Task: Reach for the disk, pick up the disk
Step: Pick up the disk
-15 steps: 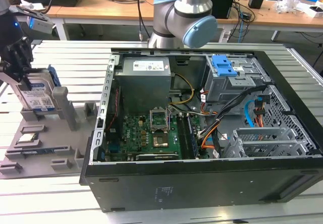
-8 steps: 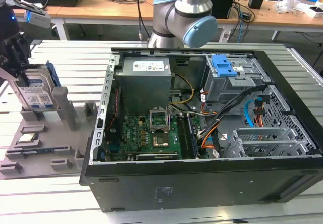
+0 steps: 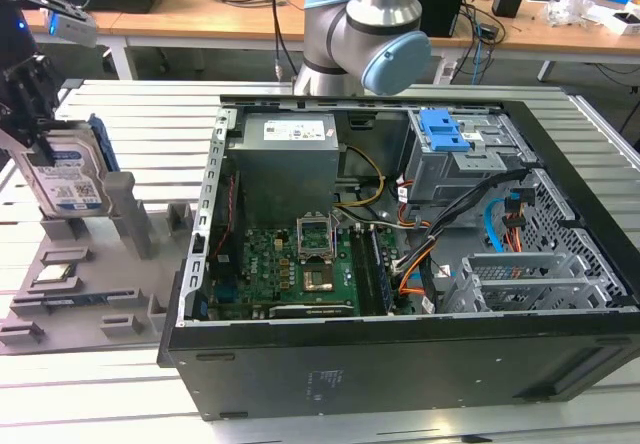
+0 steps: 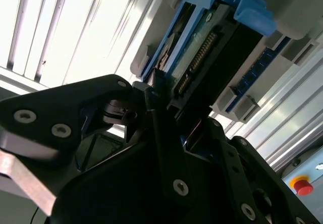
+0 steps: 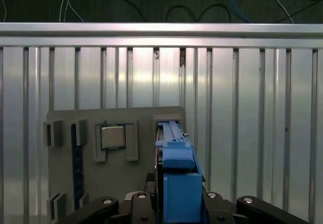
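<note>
The disk is a silver hard drive with a white-and-blue label and a blue bracket. It stands on edge at the exterior view's far left, over a slot of the grey fixture tray. My gripper comes down from above and is shut on the disk's upper part. In the second wrist view the black fingers clamp the disk at its connector end. The first wrist view shows its blue bracket between the finger bases. Whether its lower edge still touches the slot cannot be told.
An open computer case fills the middle of the ribbed metal table, with a blue latch on its drive cage. A small grey chip lies in a tray pocket beside the disk's slot. The arm's base stands behind the case.
</note>
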